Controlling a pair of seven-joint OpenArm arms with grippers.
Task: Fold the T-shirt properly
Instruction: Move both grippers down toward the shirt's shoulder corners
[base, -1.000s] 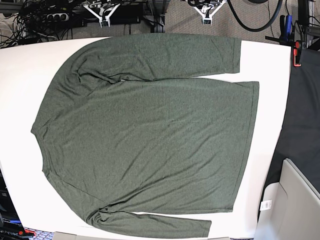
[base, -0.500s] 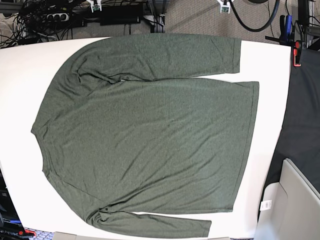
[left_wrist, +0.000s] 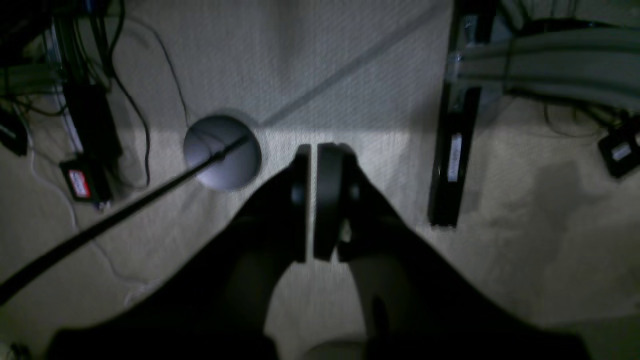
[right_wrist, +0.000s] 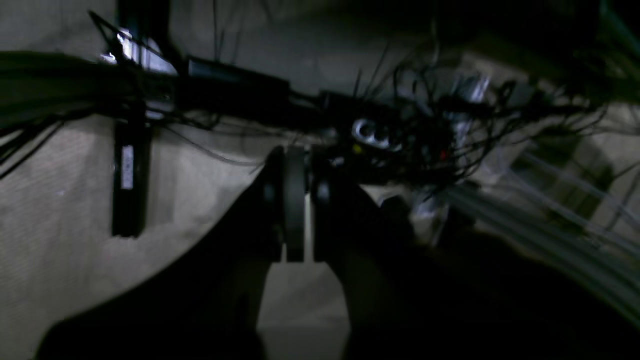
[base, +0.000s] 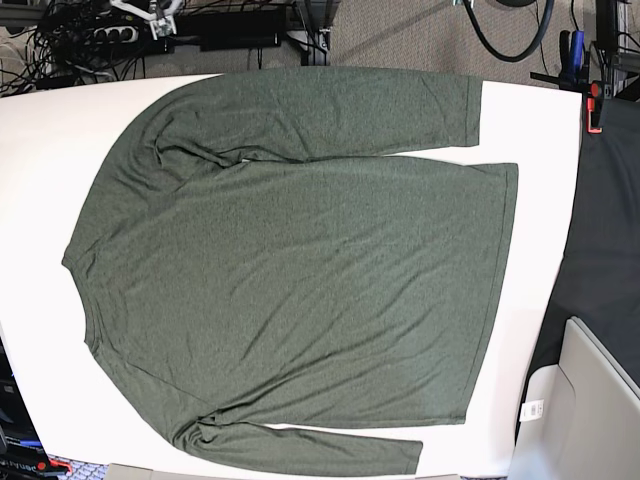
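The dark olive T-shirt (base: 290, 270) lies flat on the white table (base: 40, 150), neck to the left and hem to the right. One long sleeve runs along the far edge, the other along the near edge. My left gripper (left_wrist: 312, 150) is shut on nothing and hangs over carpet, off the table. My right gripper (right_wrist: 306, 150) is also shut and empty, over a tangle of cables. In the base view only a white piece of the right arm (base: 150, 14) shows, beyond the table's far edge.
A black surface (base: 610, 230) and a pale box (base: 590, 400) lie to the table's right, with a red clamp (base: 596, 105) at the far right corner. Cables and a power strip (base: 110, 35) sit behind the table. A round grey stand base (left_wrist: 222, 152) rests on the carpet.
Both arms have drawn back and apart beyond the far edge, almost leaving the base view. The T-shirt has not moved.
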